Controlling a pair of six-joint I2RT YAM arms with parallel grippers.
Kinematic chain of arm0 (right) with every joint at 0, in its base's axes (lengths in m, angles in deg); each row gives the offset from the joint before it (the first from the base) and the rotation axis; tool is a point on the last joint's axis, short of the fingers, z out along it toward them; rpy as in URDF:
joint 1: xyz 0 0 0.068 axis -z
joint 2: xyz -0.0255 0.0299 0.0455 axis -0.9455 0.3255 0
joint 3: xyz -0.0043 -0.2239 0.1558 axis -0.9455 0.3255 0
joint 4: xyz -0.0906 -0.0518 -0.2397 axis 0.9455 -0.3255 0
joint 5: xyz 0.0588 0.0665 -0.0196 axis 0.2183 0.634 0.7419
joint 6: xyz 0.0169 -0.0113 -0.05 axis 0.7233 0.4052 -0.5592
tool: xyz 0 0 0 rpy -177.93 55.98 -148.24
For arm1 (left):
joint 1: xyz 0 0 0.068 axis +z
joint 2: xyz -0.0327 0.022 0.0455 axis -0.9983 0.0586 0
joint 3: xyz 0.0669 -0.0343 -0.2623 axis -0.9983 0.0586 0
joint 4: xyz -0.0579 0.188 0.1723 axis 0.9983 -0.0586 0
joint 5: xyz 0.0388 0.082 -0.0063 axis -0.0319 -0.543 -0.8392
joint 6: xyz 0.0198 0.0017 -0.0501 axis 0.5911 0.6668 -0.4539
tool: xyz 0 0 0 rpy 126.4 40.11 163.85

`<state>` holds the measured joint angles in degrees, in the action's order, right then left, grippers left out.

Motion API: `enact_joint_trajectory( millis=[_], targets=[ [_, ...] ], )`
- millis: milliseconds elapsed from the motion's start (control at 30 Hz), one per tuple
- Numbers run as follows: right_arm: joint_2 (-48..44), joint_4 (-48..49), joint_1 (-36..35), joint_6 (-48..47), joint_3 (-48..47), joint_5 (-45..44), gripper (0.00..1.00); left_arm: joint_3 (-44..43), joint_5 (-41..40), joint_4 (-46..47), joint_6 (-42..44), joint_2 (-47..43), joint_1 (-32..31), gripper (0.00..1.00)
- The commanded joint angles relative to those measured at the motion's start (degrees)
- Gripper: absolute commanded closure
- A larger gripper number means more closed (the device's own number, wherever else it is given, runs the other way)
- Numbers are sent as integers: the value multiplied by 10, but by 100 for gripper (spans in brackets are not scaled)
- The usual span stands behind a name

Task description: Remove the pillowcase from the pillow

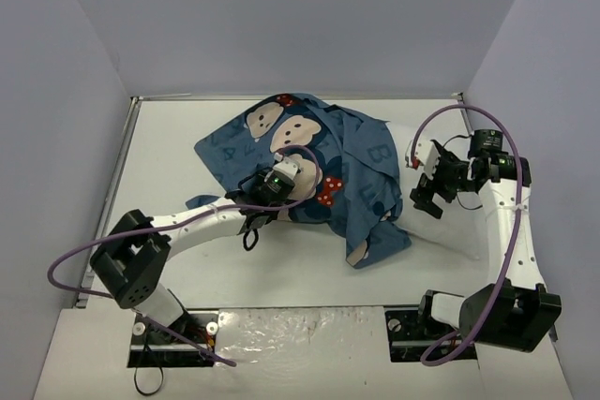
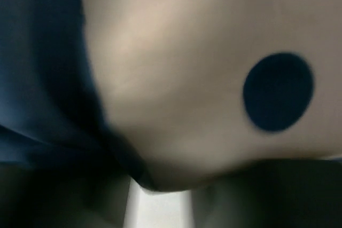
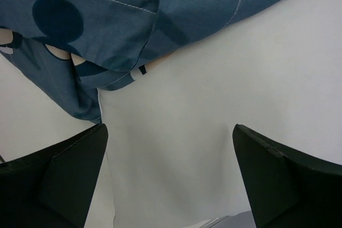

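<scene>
The dark-blue pillowcase (image 1: 361, 161) with cream mouse faces lies crumpled over the middle of the table. The white pillow (image 1: 445, 227) sticks out of it on the right. My left gripper (image 1: 286, 180) presses down into the pillowcase near a mouse face. In the left wrist view, blurred cloth (image 2: 160, 78) fills the frame, a fold hangs between the dim fingers (image 2: 64, 201), and the left gripper (image 2: 160, 206) cannot be read as open or shut. My right gripper (image 1: 427, 201) hovers open over the bare pillow (image 3: 214, 68), beside the pillowcase's edge (image 3: 107, 20); the right gripper (image 3: 170, 129) holds nothing.
The white table (image 1: 187, 138) is boxed in by pale walls at the back and both sides. A purple cable (image 1: 94, 250) loops off the left arm, and another arches over the right arm (image 1: 450, 111).
</scene>
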<state>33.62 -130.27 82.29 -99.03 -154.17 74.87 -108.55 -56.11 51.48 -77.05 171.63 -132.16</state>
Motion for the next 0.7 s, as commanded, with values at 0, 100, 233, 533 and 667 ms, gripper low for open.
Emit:
enact_joint_trajectory(
  millis=[0,100,233,533,667],
  targets=[
    [-23,-39,0,-30,11,2,1,-46,-25,59,42,14,9,92],
    [-27,-51,0,-43,13,-5,3,-71,-25,36,36,17,14,98],
    [-12,-174,-3,-176,-7,-7,4,-96,-18,2,29,-43,17,98],
    [-35,-2,-29,11,39,-140,6,-172,72,-58,-82,-157,97,98],
    [-49,157,-42,126,75,-212,0,-180,101,-60,-102,-167,119,98]
  ],
)
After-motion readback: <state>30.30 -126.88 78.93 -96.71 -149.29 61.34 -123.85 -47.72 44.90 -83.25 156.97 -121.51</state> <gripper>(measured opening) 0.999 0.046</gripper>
